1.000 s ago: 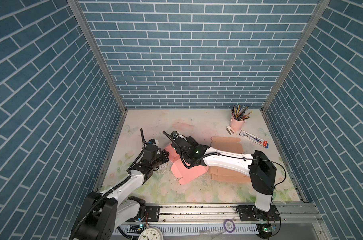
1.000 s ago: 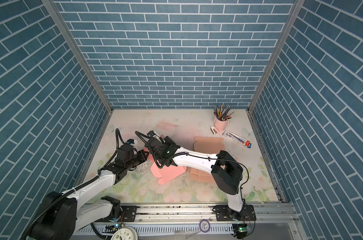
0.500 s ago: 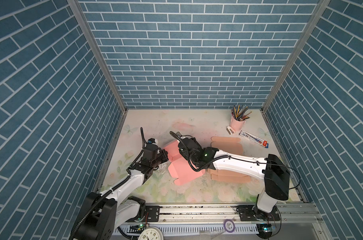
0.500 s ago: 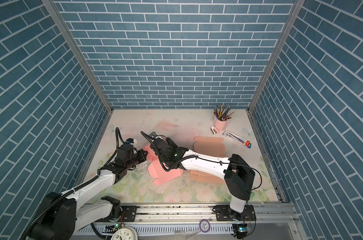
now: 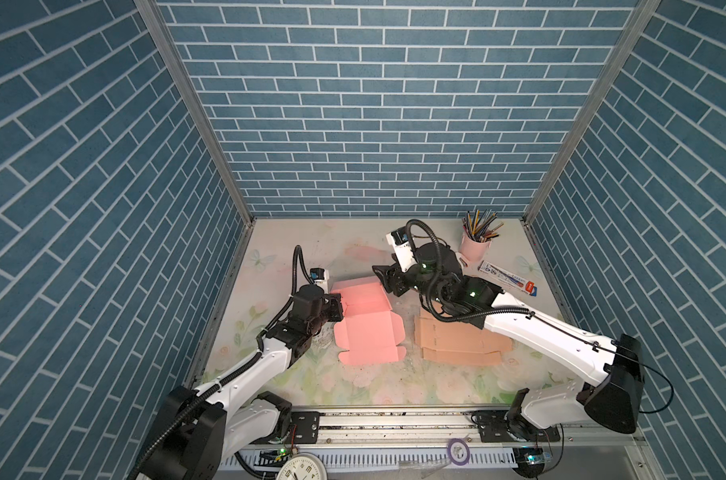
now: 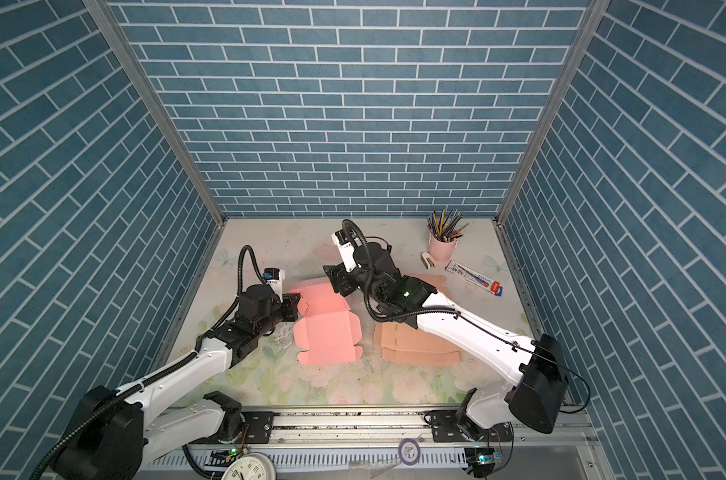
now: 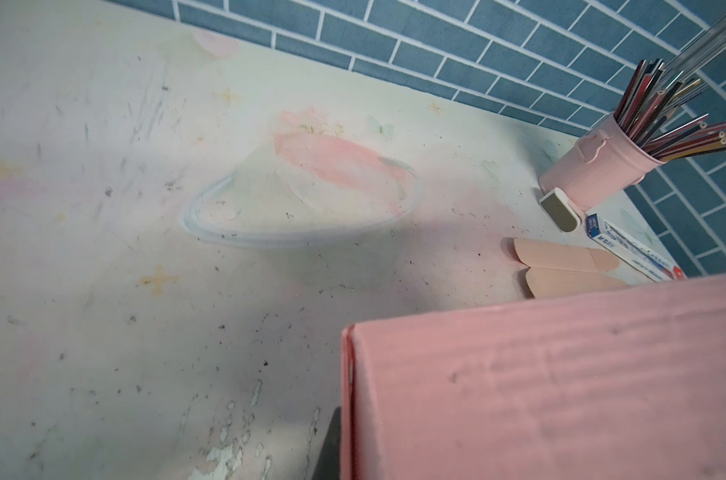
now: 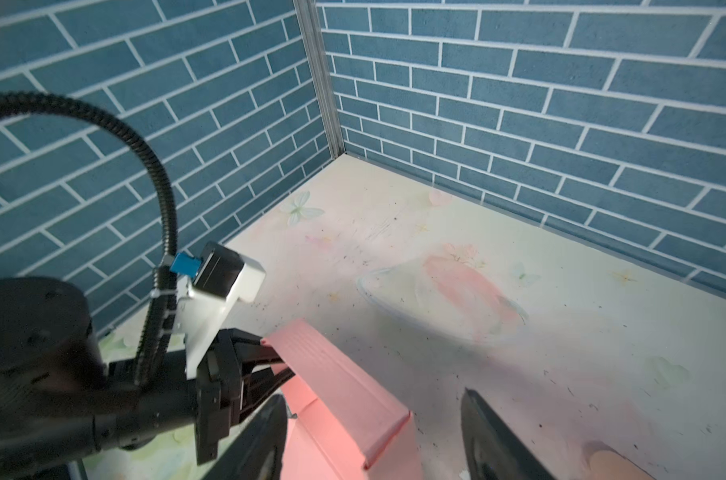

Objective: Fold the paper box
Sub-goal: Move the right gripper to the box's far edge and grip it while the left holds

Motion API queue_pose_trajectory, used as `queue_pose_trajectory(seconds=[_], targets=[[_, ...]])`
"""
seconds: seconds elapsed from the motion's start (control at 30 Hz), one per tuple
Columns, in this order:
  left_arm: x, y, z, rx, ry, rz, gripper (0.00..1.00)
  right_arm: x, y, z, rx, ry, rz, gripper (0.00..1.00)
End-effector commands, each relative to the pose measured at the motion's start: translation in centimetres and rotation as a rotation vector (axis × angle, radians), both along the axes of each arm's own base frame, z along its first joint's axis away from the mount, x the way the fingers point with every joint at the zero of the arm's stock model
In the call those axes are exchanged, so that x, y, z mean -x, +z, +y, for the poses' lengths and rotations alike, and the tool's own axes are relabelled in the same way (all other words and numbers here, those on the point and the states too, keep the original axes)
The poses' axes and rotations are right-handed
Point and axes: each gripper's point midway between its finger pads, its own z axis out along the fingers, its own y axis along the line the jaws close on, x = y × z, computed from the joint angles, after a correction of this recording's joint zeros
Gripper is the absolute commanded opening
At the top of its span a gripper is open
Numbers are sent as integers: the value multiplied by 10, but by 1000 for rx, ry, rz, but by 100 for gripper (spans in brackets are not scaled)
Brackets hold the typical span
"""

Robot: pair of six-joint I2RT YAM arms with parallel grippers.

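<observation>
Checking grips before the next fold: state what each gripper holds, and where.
The left gripper pinches the pink paper box by the end of its raised wall, on that arm's side. The right gripper is open, holding nothing.

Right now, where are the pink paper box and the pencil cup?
pink paper box [image 5: 369, 336], in a top view, on its flat open panel.
pencil cup [image 5: 473, 250], in a top view, on its pink side wall.

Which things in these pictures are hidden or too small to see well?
- Left wrist view: the pink paper box fills the foreground and hides the grip of the left end effector.
- Both top views: the right arm covers part of the tan cardboard.
- Top views: the print on the white carton is too small to read.
</observation>
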Motion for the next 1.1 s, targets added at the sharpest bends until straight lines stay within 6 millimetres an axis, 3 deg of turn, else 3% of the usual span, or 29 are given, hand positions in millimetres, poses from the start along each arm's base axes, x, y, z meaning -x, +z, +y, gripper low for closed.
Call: queue_pose_trajectory(seconds=[0.0,0.13,0.3,0.67,1.07], targets=[[-3,8,-10,-82,-25,-125,0,5,-42,18,-8,84,157,65],[3,6,-17,-142,-46,-198,0,4,-66,24,1,113,214,64],[10,-14,-17,-204,-59,-209,0,8,-96,27,26,140,288,64],[15,-32,-19,-186,-61,-201,0,20,-153,38,119,237,410,62],[21,-46,-13,-162,-29,-157,9,24,-184,33,220,239,458,57]])
